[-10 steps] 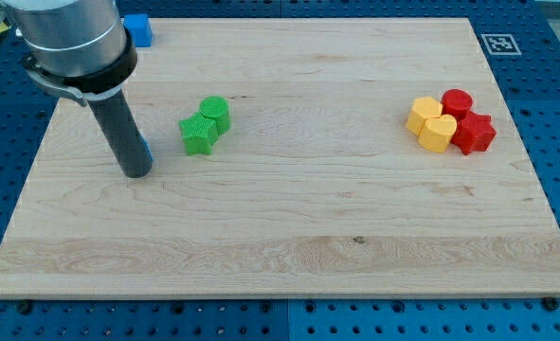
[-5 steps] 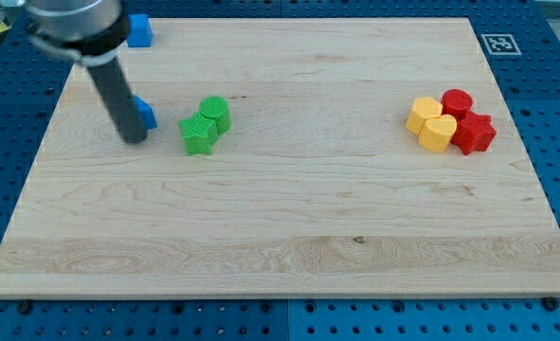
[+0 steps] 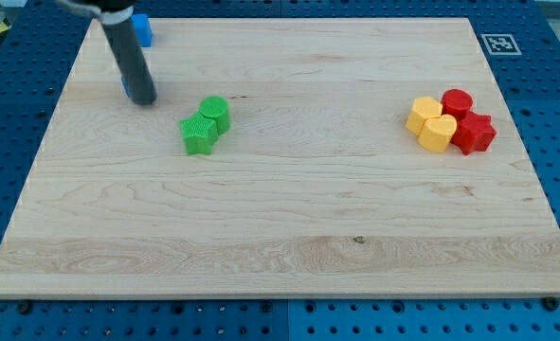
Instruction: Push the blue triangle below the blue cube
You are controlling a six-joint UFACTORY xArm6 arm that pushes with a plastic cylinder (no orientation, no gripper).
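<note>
The blue cube (image 3: 143, 28) sits at the board's top-left edge, partly behind my rod. The blue triangle (image 3: 125, 88) lies below it and shows only as a thin blue sliver at the rod's left side; the rod hides the rest. My tip (image 3: 145, 100) rests on the board right against the triangle, at its lower right, a short way below the cube.
A green star (image 3: 198, 135) and a green cylinder (image 3: 215, 113) touch each other to the right of my tip. Two yellow blocks (image 3: 431, 124) and two red blocks (image 3: 467, 119) cluster at the view's right. A fiducial tag (image 3: 496, 44) marks the board's top-right corner.
My tip has slid up the view and slightly right, pushing the blue triangle upward toward the blue cube. The other blocks have not moved.
</note>
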